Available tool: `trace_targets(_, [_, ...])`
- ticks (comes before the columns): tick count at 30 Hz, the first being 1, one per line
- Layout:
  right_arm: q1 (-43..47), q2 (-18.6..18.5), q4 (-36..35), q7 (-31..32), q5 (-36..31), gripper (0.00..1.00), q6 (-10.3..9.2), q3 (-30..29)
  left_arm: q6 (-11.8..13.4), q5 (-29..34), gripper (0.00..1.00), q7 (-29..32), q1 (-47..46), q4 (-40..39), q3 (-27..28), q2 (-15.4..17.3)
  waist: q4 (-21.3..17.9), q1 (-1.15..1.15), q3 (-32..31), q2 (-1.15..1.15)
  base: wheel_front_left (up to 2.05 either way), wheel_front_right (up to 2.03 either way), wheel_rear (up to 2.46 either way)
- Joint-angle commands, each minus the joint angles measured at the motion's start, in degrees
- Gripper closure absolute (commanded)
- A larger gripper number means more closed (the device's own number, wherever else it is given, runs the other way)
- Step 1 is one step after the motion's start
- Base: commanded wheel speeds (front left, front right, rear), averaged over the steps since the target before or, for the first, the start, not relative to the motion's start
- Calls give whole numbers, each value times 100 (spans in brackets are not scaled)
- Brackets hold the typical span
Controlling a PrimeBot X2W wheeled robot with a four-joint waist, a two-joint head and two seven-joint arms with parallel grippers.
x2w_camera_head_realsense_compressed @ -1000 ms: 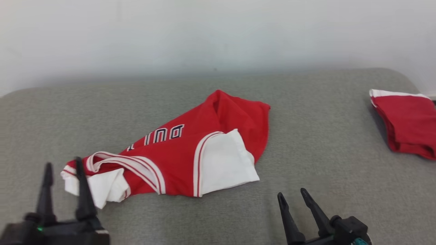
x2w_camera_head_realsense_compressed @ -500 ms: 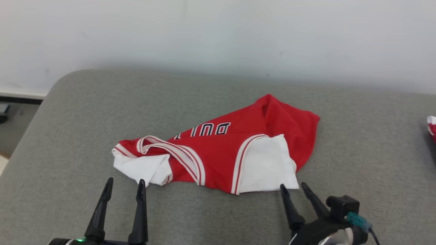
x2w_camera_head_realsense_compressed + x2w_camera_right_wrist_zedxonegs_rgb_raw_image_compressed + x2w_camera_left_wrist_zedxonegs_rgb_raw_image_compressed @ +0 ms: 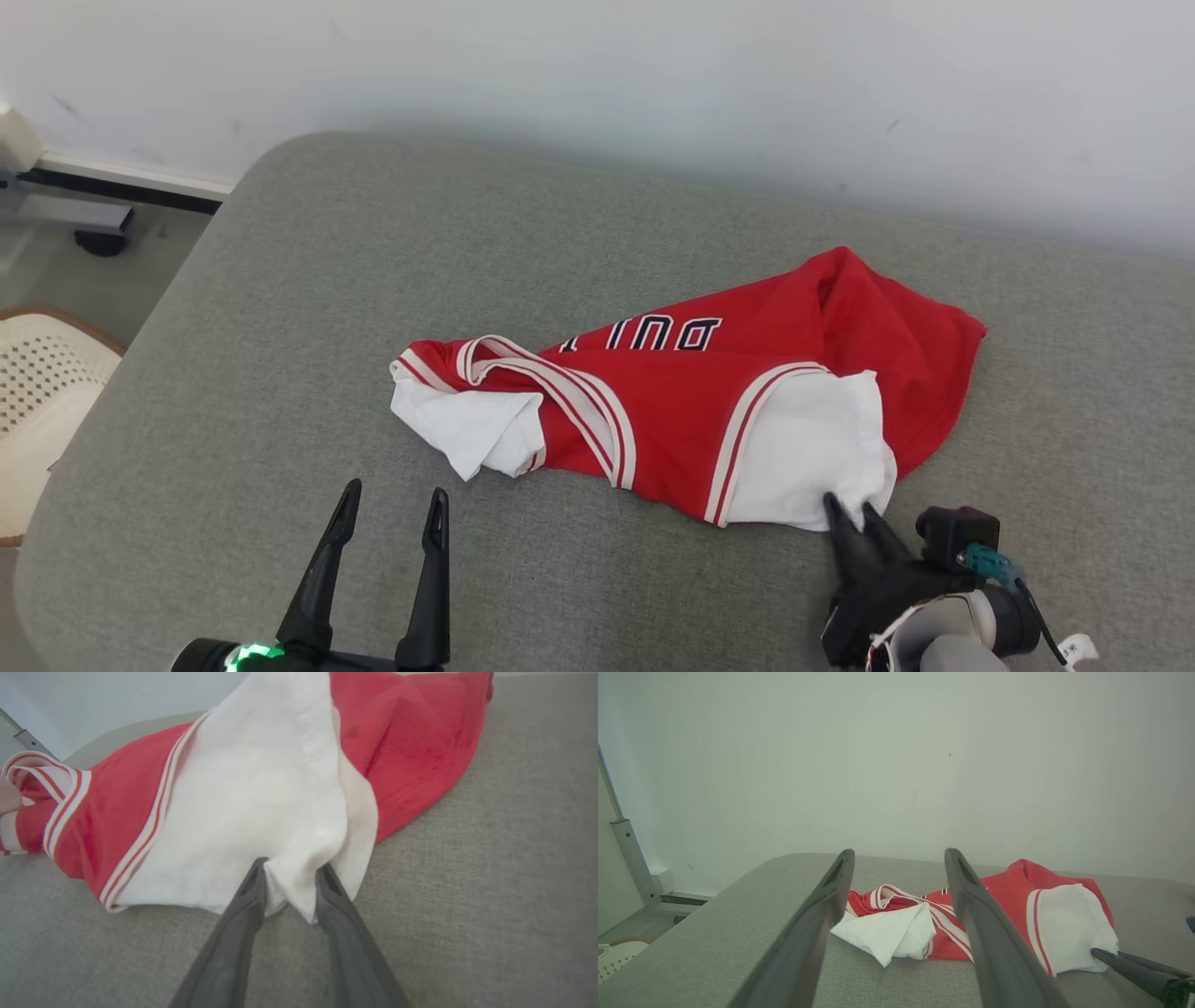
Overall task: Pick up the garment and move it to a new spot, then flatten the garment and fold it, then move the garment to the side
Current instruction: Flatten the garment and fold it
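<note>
So the shirt is lying crumpled roughly mid-cushion, a bit toward the robot's right side. It's red with white sleeves and striped trim, and there are dark letters across the chest that read upside down from the head camera. It sits on a big grey cushion with rounded corners, and the far edge runs along a white wall.

The right gripper is down at the near corner of the bigger white sleeve. From its own wrist camera the right gripper has a fold of white cloth bunched up between the two tips, touching both, so I'd call that pinching the shirt at the sleeve hem. The rest of that sleeve fans out past the fingers, with the red body lying beyond it.

The left gripper hangs over the cushion near its front, jaws spread wide with nothing in them. A strip of bare grey fabric sits between it and the smaller crumpled sleeve. On the left wrist camera, the left gripper frames that sleeve and the collar of the shirt between its fingers.

Off the cushion's left end is a cream thing with little holes and a brown rim, can't tell what exactly. A metal rail runs low along the wall there.
</note>
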Motion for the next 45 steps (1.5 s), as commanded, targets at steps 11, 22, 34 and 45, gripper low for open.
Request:
trace_targets(11, [-867,3,-1001,0,74,100,-15,254,107,-103,0,-13,-210,2,-217,-8,268,0,121,0,0,0,0])
trace_targets(22, [-2842,101,-92,0,351,100,-15,572,93,-109,0,-13,-549,150,-422,-8,1056,0,342,0,0,0,0])
trace_targets(34, [-1467,-95,-1050,1,143,0,-15,346,278,-131,0,-13,-428,20,-309,-8,479,0,317,0,0,0,0])
trace_targets(45, [136,-10,-1491,1,632,0,-15,31,243,6,0,-13,-371,-9,-276,-7,-10,0,199,0,0,0,0])
